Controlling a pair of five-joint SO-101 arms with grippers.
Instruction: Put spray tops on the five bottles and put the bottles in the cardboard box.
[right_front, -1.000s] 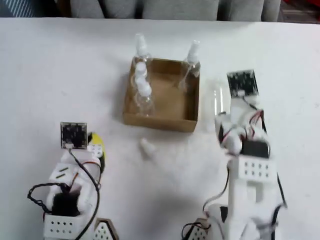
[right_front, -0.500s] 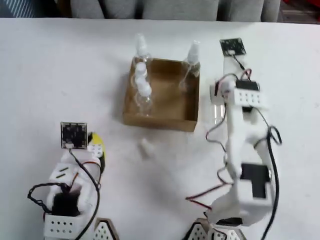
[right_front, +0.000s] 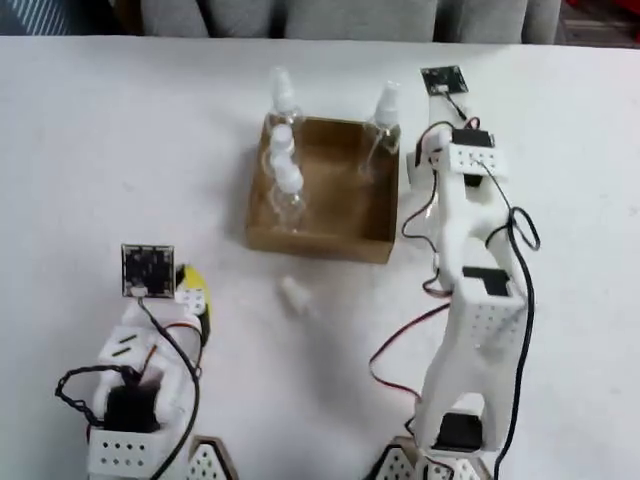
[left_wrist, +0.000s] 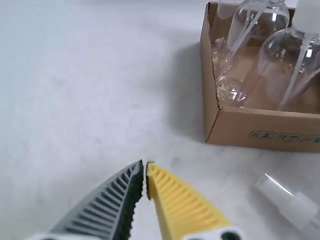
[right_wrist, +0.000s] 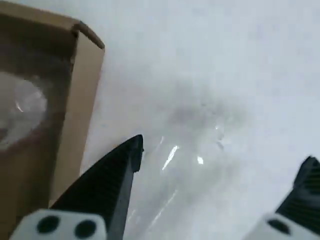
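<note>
right hand (right_wrist: 223, 155): black fingers (right_wrist: 115, 175) wide apart, one on either side of a clear plastic bottle (right_wrist: 180, 172) that lies on the white surface (right_front: 120, 130). the bottle is between the fingers and not clamped; can't tell if either finger touches it. it lies outside the brown cardboard box (right_front: 320, 243), just beside the box wall on the right arm's side. the right arm (right_front: 470, 300) is stretched out along that side of the box.

box contents: four clear spray-topped bottles (right_front: 288, 195) stand upright, three in a row along the wall away from the right arm, one in the far corner near the right arm.

a loose white spray top (right_front: 295, 293) lies on the surface just in front of the box's near wall, between the two arms.

left hand (left_wrist: 145, 172): grey and yellow fingers pressed together, holding nothing, low over the surface, near the box's front corner and well apart from the lone bottle.
</note>
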